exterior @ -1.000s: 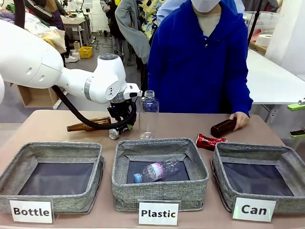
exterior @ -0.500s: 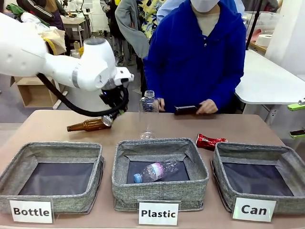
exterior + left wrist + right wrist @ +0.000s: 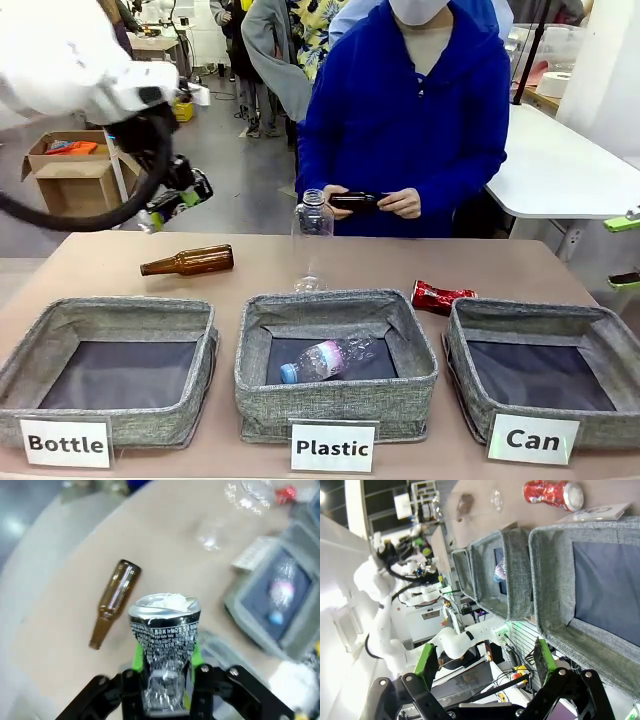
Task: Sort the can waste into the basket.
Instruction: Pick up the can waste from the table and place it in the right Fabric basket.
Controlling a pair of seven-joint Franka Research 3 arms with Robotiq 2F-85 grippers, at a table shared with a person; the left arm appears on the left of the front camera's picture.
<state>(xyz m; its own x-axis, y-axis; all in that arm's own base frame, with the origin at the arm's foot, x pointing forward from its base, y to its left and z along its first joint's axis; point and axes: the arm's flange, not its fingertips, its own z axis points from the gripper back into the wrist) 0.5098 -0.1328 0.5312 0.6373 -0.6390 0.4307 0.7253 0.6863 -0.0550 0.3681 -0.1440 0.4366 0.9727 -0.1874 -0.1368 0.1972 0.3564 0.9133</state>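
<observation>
Green pads (image 3: 137, 656) of the left gripper (image 3: 165, 660) are clenched on the black can (image 3: 165, 630), which is dented, with pale print on its side and its silver end pointing away from the fingers. In the front view this gripper hangs high over the far left of the bench (image 3: 90, 275), well apart from the Can basket (image 3: 540, 310) at the near right. The right gripper (image 3: 486, 664) is released, jaws wide with nothing between them, and the basket's wall is close by. The crushed red can (image 3: 438, 296) lies on the bench just beside the basket's far left corner, outside it. The basket's dark bottom is bare. Judgement: neither can is sorted yet. The first is grasped and off the bench; its carry across and drop remain, then the red can. The brown bottle (image 3: 190, 262) and clear bottle (image 3: 312, 240) are not this task's.
</observation>
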